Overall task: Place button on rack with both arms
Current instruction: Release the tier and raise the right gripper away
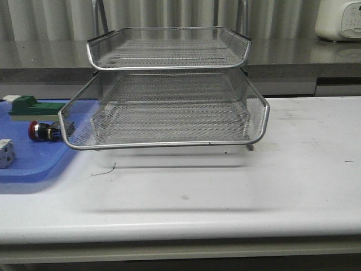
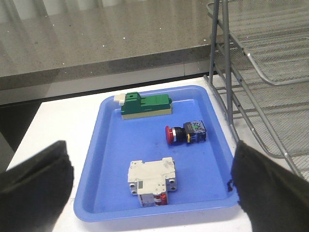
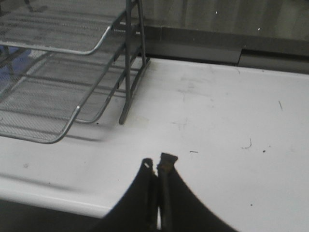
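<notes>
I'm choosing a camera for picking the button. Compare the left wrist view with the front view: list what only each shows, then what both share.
Only the left wrist view shows the whole blue tray from above, the white breaker-like block's full shape, and the left end effector's wide-apart fingers.

Only the front view shows the rack's trays face on, the middle one slid forward, the bare table before it, and a white appliance behind.

Both show the button lying on its side in the tray, the green block, and part of the rack.

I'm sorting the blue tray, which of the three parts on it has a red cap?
The button, lying on its side mid-tray. The green block and the white breaker have no red cap.
</notes>
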`<state>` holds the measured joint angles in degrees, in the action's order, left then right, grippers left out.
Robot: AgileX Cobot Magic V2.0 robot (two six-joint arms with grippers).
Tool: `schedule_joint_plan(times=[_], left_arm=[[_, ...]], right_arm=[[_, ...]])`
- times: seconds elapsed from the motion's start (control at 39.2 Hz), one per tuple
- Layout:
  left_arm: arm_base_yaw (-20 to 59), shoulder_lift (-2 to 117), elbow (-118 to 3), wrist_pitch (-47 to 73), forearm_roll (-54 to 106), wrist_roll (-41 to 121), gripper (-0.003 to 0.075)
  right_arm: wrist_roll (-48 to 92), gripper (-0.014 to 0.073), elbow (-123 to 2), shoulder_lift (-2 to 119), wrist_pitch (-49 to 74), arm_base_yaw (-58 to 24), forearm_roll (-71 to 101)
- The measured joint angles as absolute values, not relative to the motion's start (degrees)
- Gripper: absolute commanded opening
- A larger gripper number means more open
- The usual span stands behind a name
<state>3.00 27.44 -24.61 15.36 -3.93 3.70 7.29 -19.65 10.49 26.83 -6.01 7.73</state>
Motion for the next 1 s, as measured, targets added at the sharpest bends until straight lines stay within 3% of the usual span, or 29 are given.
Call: schedule_joint_plan(times=[0.56,0.82,1.0], left_arm=[[3.0,29.5,-26.0,16.4,-1.1,3.7,0.0627],[3.0,47.2,-42.1,28.3,-1.8,4.9,0.0557],[3.0,65.8,-58.1,38.9,-3.0,10.3,0.0556]], right_arm=[[7.3,-0.0062,-19.7,10.3,26.5,-6.0,7.7],[7.3,-0.0062,-19.7,10.3,26.5,-6.0,7.7],[7.3,-0.0062,-19.7,10.3,26.5,-6.0,7.7]])
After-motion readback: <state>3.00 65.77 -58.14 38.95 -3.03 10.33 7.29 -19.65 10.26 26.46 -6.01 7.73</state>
